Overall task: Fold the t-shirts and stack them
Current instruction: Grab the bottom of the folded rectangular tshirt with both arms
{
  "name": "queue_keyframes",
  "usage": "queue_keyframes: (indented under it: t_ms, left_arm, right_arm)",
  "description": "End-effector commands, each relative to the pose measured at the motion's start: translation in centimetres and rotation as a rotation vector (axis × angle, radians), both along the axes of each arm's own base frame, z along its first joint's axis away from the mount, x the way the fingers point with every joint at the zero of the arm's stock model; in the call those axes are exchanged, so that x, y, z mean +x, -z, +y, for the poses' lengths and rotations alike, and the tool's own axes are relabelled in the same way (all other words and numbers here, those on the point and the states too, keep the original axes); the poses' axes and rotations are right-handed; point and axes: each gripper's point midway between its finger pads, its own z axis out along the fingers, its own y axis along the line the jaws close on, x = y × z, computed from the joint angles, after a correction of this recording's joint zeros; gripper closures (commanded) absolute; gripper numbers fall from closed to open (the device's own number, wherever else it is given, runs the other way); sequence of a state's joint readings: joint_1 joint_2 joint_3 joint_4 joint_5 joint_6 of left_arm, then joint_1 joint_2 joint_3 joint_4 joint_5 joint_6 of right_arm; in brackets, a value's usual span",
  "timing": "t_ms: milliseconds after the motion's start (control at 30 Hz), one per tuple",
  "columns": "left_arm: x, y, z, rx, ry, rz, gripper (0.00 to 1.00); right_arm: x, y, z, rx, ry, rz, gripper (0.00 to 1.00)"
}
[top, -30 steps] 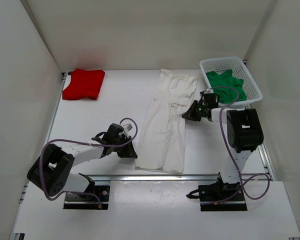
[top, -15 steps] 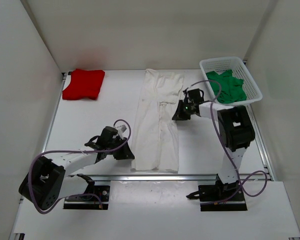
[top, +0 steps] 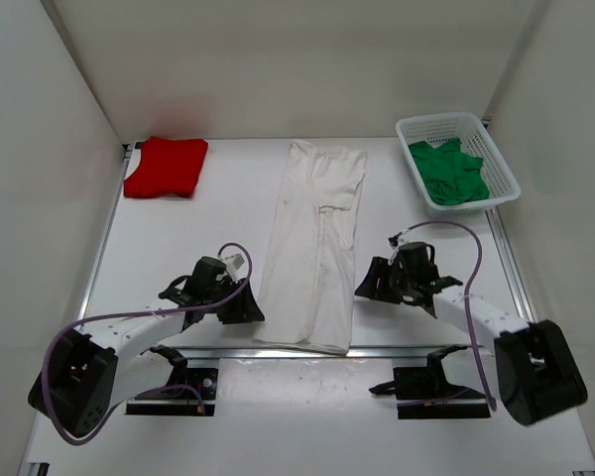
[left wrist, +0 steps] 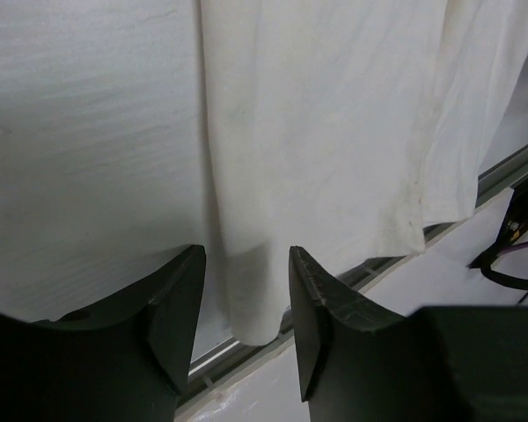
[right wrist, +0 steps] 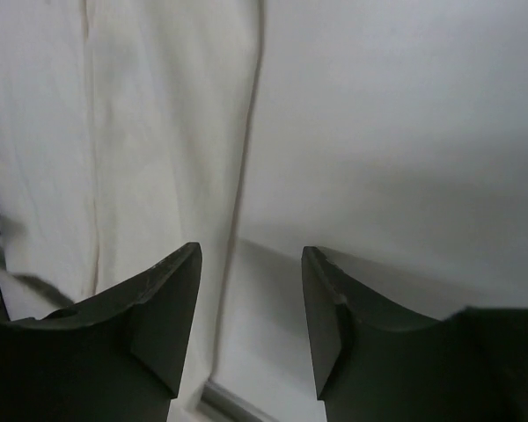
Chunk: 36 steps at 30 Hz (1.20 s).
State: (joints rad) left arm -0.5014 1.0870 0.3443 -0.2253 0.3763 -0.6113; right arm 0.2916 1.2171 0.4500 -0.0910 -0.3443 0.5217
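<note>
Grippers: we find left gripper (top: 242, 308) and right gripper (top: 368, 289) released, jaws apart, empty | White t-shirt (top: 312, 248): long folded strip, table's far edge to near edge | Advice: we would pinch both near corners together, lift evenly, fold toward the collar.

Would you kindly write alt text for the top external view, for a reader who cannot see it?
A white t-shirt, folded into a long strip, lies in the centre, with the left gripper and right gripper, both open, flanking its near end. A folded red t-shirt sits far left; a green t-shirt lies in a white basket far right.
</note>
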Motion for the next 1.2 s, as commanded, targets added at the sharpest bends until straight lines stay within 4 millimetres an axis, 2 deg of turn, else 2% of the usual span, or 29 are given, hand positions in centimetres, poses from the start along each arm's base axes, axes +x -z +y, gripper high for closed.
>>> queue_keyframes:
  t_ms: [0,100,133,200,300,400,600,633,800,867,900,967,1000,1067,1100,1133,1167]
  left_arm:
    - [-2.2,1.3,1.2,0.06,0.034,0.055,0.47]
    - [-3.4,1.6,1.3,0.065,0.062,0.072,0.49]
    - [-3.8,2.0,1.5,0.077,0.06,0.083,0.49]
    - [-4.2,2.1,1.5,0.065,0.06,0.09,0.51]
    - [-4.9,2.1,1.2,0.056,0.087,0.112,0.53]
    - [-5.5,2.2,1.4,0.068,0.1,0.122,0.55]
    - [-5.6,2.1,1.1,0.062,0.111,0.122,0.62]
    - [-5.6,2.1,1.1,0.067,0.115,0.127,0.65]
    - [-5.8,1.7,0.5,0.061,0.149,0.122,0.79]
    - [-5.8,1.8,0.6,0.069,0.15,0.129,0.87]
    - [-6.0,1.4,0.4,0.05,0.16,0.14,0.92]
    - [-6.0,0.7,0.4,0.037,0.162,0.146,0.95]
    - [-5.8,-0.1,0.0,0.03,0.174,0.131,0.97]
    - [-5.7,-1.5,-0.4,0.008,0.185,0.127,1.0]
    - [-4.8,-2.9,-0.8,-0.016,0.181,0.106,0.99]
    - [-3.6,-4.4,-1.3,-0.033,0.176,0.068,0.99]
    - [-2.9,-4.9,-1.0,-0.034,0.157,0.062,0.99]
  right_arm:
    - [-3.7,0.0,1.0,0.028,-0.006,0.018,0.53]
    - [-7.4,1.0,1.4,0.022,-0.024,0.064,0.55]
    - [-8.1,0.8,2.0,0.044,-0.038,0.069,0.56]
    - [-9.7,1.5,2.4,0.064,-0.054,0.115,0.58]
    - [-11.9,1.9,3.1,0.063,-0.092,0.163,0.58]
    - [-13.1,2.0,3.7,0.076,-0.129,0.184,0.58]
    - [-13.9,2.3,3.8,0.101,-0.141,0.212,0.61]
    - [-13.6,2.0,3.9,0.116,-0.137,0.211,0.64]
    - [-14.9,2.3,4.9,0.117,-0.19,0.252,0.72]
    - [-15.5,2.3,5.4,0.117,-0.219,0.265,0.89]
    - [-15.5,2.1,5.5,0.104,-0.226,0.257,0.92]
    - [-15.5,1.1,6.1,0.103,-0.239,0.243,1.0]
    - [-15.8,0.9,6.2,0.101,-0.249,0.251,1.0]
    - [-15.3,-1.2,7.0,0.127,-0.268,0.219,1.0]
    - [-15.1,-1.5,6.9,0.119,-0.266,0.208,1.0]
    - [-14.3,-2.9,7.4,0.124,-0.281,0.165,1.0]
    - [-12.8,-4.0,7.2,0.127,-0.263,0.122,1.0]
